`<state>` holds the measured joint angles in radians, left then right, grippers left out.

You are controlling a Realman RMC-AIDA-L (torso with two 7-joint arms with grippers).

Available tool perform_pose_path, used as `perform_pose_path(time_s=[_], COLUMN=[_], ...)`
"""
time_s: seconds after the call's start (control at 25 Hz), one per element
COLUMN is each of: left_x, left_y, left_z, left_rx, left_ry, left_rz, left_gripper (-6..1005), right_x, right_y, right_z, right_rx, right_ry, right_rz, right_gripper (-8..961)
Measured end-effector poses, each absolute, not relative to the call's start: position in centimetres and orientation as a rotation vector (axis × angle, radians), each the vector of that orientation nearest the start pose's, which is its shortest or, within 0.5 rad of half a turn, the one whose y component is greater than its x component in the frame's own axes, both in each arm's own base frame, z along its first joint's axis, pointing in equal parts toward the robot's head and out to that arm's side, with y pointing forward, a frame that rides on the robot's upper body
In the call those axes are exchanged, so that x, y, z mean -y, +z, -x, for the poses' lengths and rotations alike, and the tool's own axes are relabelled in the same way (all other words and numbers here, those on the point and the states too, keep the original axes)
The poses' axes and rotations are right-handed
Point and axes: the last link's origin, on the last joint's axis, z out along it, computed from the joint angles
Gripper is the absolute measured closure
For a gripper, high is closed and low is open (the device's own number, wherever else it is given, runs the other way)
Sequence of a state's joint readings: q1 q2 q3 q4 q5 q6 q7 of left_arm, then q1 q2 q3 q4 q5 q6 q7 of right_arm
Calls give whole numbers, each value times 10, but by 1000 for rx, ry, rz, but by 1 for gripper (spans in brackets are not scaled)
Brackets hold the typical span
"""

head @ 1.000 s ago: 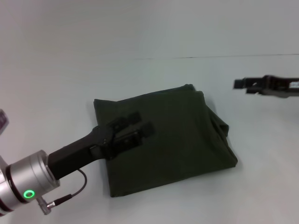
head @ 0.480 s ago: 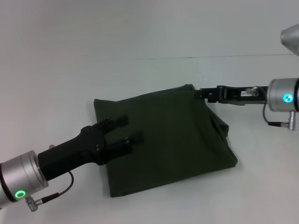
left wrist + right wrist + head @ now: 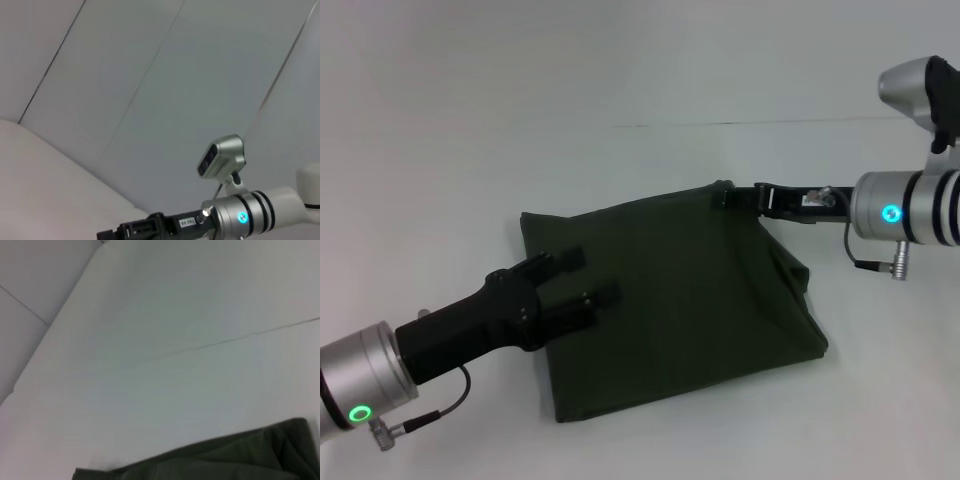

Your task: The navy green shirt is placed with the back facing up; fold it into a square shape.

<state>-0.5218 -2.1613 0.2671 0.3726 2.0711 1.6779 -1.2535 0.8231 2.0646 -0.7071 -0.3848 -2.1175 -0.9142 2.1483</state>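
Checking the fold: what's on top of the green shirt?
Over the navy green shirt, the left hand, fingers apart, and the right hand at its far corner. Contact can't be judged; layers beneath are hidden.

Soft, even light is washing over the pale table (image 3: 470, 120), throwing barely any shadow; the right wrist view is looking hazy, with no glare showing.
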Motion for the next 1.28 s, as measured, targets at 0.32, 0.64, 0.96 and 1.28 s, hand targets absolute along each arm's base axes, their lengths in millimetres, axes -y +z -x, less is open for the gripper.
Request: perform_pose_path(time_s=[0.32,0.64,0.96,1.28], left_x=[-292,-295,-313,-345], left_y=[-41,-42,-41,-45], left_z=[264,268,279,290], left_rx=[898,925,1059,1352], left_ry=[-1184,-1161,-1112,-1012], left_rz=[2461,2422,2272,2070], left_gripper=[81,81,81,80], right_x=[-436,-443,-436,-414], right_y=[-51,-46,-19,13], right_z=[-236,-242,-259,-267], right_rx=[-1461,-1376,-1343,-1361], right_ry=[694,717,775,880], right_rz=[2045,1966,1966,2122], right_gripper=[269,269,268,268])
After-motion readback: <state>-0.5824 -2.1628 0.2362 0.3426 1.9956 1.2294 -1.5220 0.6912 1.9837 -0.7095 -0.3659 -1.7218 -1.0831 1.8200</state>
